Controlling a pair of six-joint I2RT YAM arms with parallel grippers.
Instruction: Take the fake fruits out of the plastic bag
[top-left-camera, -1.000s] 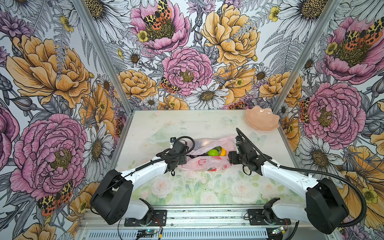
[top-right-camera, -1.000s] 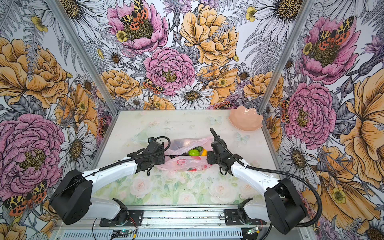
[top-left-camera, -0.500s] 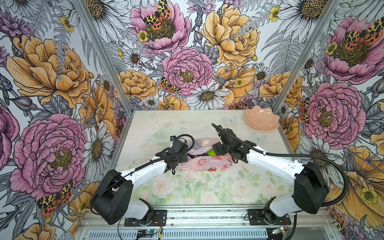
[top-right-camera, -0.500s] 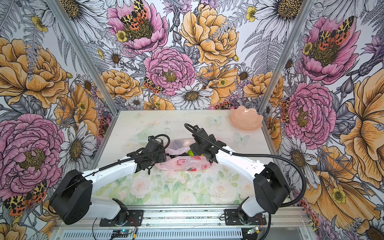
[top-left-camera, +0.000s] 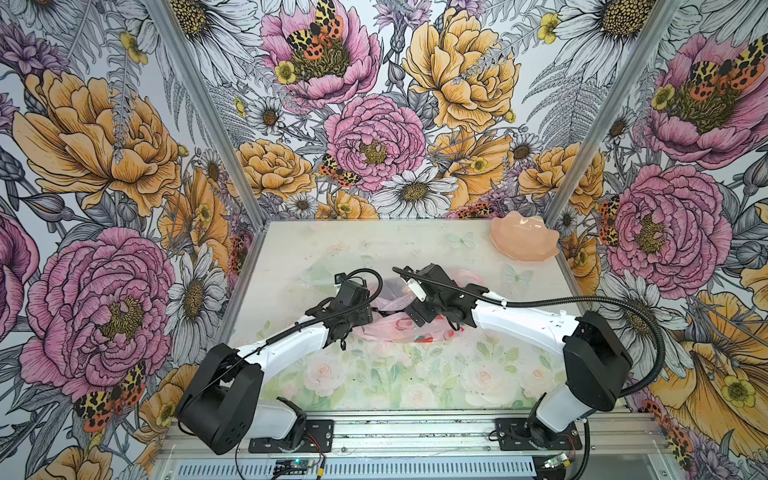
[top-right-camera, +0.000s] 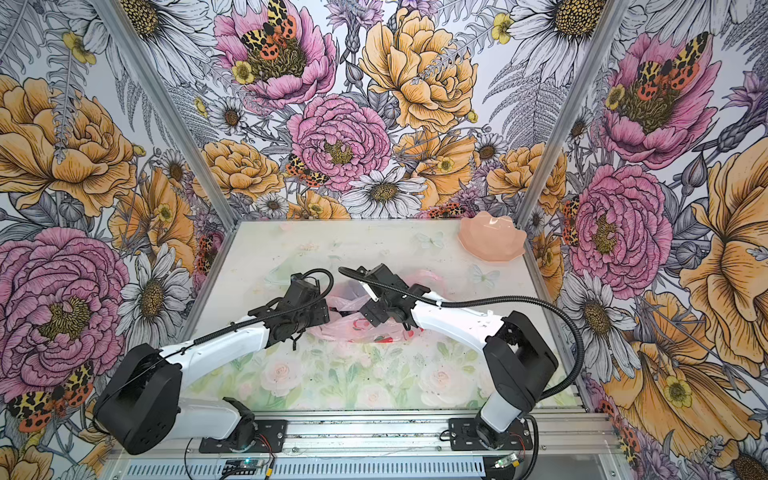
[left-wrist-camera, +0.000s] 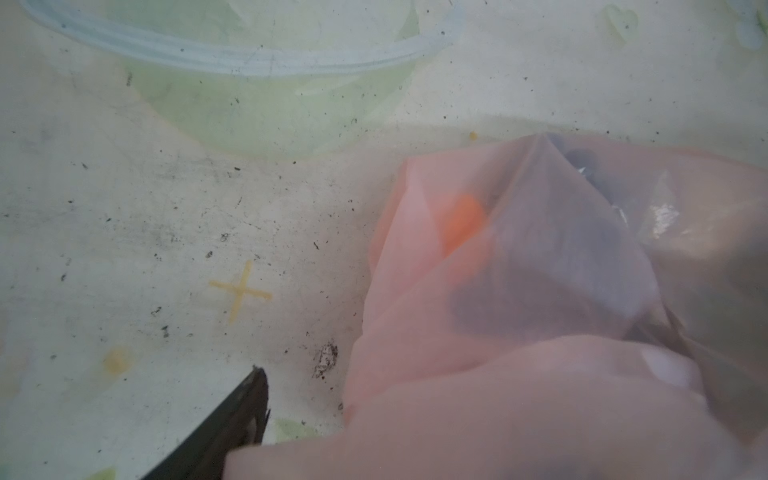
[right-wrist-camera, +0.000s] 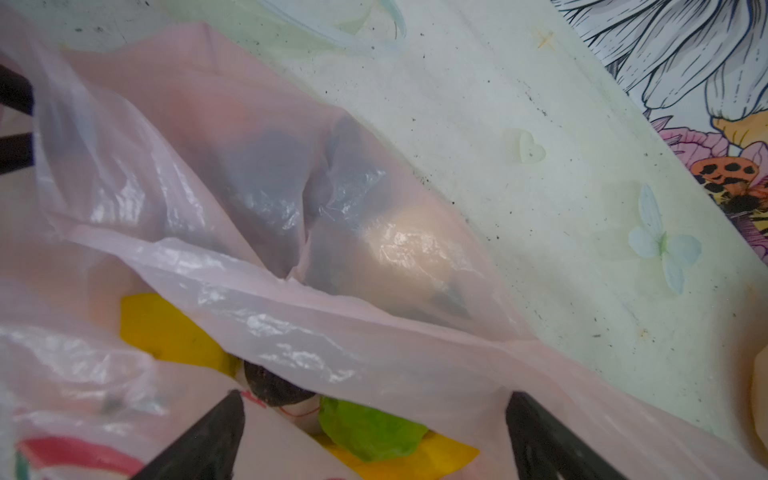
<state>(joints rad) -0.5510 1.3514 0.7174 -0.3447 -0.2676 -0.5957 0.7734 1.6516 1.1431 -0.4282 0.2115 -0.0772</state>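
Remaining: fake fruits (right-wrist-camera: 370, 432), none out of plastic bag (right-wrist-camera: 291, 324)
right gripper (right-wrist-camera: 374, 397): apart, empty, fruits just ahead
left gripper (top-left-camera: 368, 318): apart, cannot tell if holding anything

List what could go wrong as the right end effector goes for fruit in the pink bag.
1. The right end effector is open, with a fold of the plastic bag lying just ahead of its fingertips. Closing may pinch film instead of the bright green fruit or the banana under it.
2. The thin bag lies crumpled on the table. Lifting a snagged fruit may drag the bag along, with the pear still inside.
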